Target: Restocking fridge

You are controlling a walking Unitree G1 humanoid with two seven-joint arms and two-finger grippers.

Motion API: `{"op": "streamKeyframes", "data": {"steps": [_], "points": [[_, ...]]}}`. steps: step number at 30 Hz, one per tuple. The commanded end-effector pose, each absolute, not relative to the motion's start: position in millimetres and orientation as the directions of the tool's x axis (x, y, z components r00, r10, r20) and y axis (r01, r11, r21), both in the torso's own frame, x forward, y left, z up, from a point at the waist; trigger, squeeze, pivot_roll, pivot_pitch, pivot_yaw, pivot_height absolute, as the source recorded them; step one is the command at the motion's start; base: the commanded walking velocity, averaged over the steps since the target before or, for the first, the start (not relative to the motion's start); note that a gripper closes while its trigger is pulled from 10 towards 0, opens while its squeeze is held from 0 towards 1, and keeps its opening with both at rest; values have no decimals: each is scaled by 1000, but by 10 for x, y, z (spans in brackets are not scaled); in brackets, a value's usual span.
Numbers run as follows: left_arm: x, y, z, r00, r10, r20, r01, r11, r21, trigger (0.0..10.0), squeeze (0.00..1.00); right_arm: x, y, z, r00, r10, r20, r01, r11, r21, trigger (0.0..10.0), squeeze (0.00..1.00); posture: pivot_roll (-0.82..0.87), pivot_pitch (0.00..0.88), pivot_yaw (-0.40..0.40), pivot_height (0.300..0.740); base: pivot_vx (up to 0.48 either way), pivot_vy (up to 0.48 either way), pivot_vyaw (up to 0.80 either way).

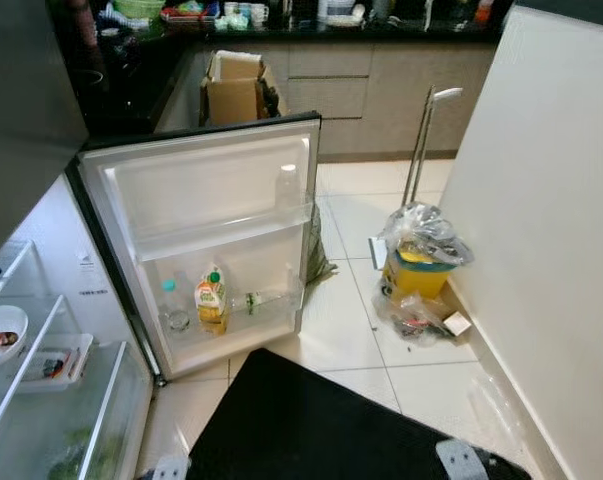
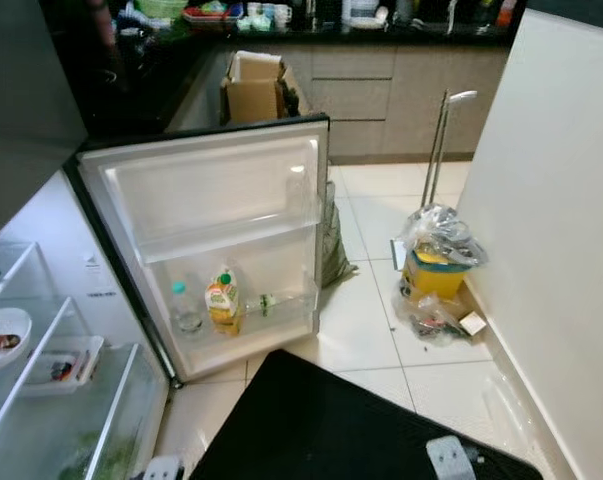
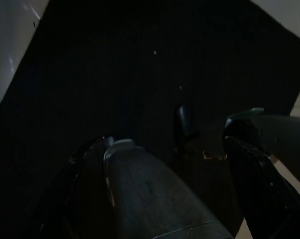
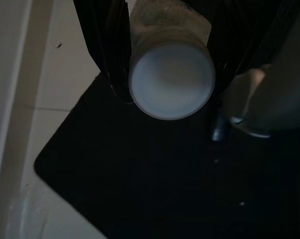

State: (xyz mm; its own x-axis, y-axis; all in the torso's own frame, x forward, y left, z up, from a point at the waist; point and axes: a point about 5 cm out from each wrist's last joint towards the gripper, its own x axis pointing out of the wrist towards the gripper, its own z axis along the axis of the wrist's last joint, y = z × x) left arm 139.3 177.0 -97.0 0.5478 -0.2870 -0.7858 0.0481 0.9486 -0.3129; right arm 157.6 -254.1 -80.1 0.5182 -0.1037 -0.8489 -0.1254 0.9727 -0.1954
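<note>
I have the fridge (image 1: 41, 330) open ahead and to my left, its door (image 1: 206, 240) swung wide. The door's lower shelf (image 1: 236, 325) already carries a juice carton (image 1: 212, 300) and a clear bottle (image 1: 172, 305). A black mat (image 1: 311, 430) lies on the floor below me. My right gripper (image 4: 164, 55) hangs low over that mat, clamped around a white-bottomed container (image 4: 171, 79) with its long axis running along the fingers. The fridge lies forward and left of it, so that arm must lift and cross. My left gripper (image 3: 189, 164) holds a grey, bottle-like object.
</note>
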Motion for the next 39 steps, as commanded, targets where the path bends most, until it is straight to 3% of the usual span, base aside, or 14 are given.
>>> {"op": "streamKeyframes", "data": {"steps": [1,8,17,39], "points": [[1362,1782,-984,540,-272,-797,33,953,-303,10000,0,1561,-2507,-817,518,-98,-850,-126,974,-189,10000,0,-41,0,-15,740,0,0,0],[1367,1766,-982,547,-276,-791,30,950,-311,10000,0,1573,-2499,-814,522,-94,-848,-140,971,-194,10000,0,-41,0,-15,740,0,0,0],[1380,1786,-978,561,-248,-790,2,954,-299,10000,0,1604,-2504,-798,531,-92,-842,-147,969,-199,10000,0,-42,0,-17,740,0,-463,0],[1371,1854,-987,555,-179,-812,-48,968,-247,10000,0,1650,-2461,-785,541,-53,-839,-230,951,-209,10000,0,-43,0,-16,740,0,0,0]]}}
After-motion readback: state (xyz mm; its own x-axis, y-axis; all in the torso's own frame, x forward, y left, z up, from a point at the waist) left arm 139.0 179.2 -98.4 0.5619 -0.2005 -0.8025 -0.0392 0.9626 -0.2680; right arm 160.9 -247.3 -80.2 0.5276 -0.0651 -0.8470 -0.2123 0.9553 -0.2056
